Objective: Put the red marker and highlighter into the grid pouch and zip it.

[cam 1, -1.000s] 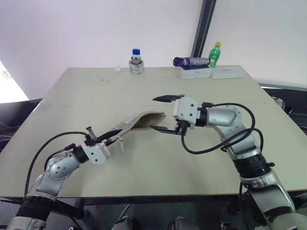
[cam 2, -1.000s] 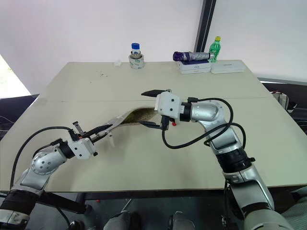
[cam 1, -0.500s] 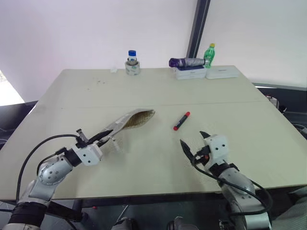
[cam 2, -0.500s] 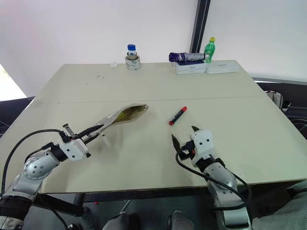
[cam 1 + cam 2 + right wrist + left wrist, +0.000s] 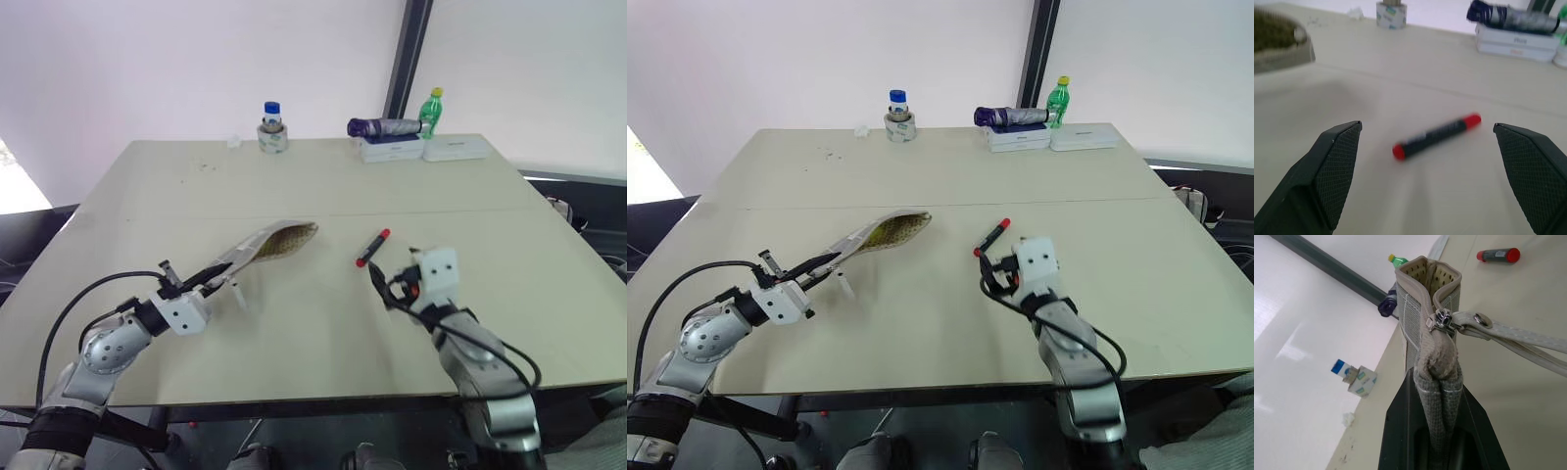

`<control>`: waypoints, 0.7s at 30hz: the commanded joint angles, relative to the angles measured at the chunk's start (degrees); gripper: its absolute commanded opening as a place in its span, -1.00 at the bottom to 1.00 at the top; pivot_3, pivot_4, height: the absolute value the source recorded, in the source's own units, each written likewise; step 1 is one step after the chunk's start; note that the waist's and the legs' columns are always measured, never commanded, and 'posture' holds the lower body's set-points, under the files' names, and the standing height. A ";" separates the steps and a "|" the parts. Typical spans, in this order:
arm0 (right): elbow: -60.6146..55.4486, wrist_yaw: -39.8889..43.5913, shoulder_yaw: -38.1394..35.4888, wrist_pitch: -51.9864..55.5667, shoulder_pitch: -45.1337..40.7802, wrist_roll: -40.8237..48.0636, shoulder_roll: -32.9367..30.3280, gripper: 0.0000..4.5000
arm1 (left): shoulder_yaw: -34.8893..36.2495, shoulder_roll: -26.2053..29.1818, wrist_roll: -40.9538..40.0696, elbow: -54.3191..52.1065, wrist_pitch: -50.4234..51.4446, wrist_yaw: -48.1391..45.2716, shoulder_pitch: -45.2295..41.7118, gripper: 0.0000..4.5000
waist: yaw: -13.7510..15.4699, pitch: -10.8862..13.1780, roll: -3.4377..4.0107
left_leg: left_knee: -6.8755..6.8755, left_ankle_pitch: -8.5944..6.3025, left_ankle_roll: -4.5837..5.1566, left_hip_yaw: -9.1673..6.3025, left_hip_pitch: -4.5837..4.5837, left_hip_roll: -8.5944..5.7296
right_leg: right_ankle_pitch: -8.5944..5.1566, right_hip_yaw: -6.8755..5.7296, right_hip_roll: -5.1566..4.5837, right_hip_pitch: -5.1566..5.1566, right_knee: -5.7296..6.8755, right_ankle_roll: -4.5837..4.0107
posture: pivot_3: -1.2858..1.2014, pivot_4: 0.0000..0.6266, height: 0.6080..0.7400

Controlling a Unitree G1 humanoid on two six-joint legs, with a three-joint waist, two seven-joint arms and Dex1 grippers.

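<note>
Grey grid-lined fabric hangs from the left gripper [image 5: 201, 284], whose two black fingers are clamped shut on the near end of the grid pouch [image 5: 263, 251], lifting that end off the beige table [image 5: 323, 186] so the open mouth points toward the far right. Something yellow, possibly the highlighter, shows inside the mouth, though the frames do not settle it. The zipper slider [image 5: 1441, 319] sits at the pinched end with its pale pull strap trailing away, so the pouch is not yet zipped.

On the table to the right of the pouch mouth, well apart from it, lies the red marker [image 5: 371, 248], flat and angled with one red end toward the far right. The right gripper [image 5: 388, 282] hovers just near of it, fingers spread wide and empty, the marker framed between them in the right wrist view.

Judged from this, the step in hand is picking up the marker. A clean pick calls for lowering the fingers astride the black middle, across its length, and closing squarely so the round barrel does not roll aside. Keeping the pouch mouth raised and open should ease insertion.
</note>
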 commanded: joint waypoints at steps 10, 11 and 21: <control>30.17 -13.99 -6.41 8.85 -24.21 -1.25 7.44 0.99 | 0.59 0.08 0.34 -2.53 0.46 1.05 0.17 -1.00 | 0.28 0.01 0.01 | -0.02 0.14 -0.22 0.20 -0.15 -0.05 | -0.01 0.01 -0.05 -0.09 -0.06 0.03 | 0.03 -0.52 0.97; 31.30 -14.78 -6.35 9.10 -24.91 -1.76 7.40 0.99 | 0.80 0.03 0.05 -2.86 0.70 1.10 0.47 -1.00 | 0.24 0.01 0.01 | -0.02 0.14 -0.23 0.20 -0.14 -0.04 | -0.01 0.01 -0.05 -0.10 -0.05 0.04 | 0.03 -0.52 0.97; 38.90 -17.41 -4.27 9.37 -26.21 -3.30 10.38 0.99 | 0.72 -0.16 0.35 -3.93 1.41 1.31 0.80 -1.00 | -0.53 0.01 0.01 | -0.08 0.14 -0.25 0.19 -0.13 -0.03 | -0.01 0.02 -0.06 -0.10 -0.03 0.04 | 0.03 -0.52 0.97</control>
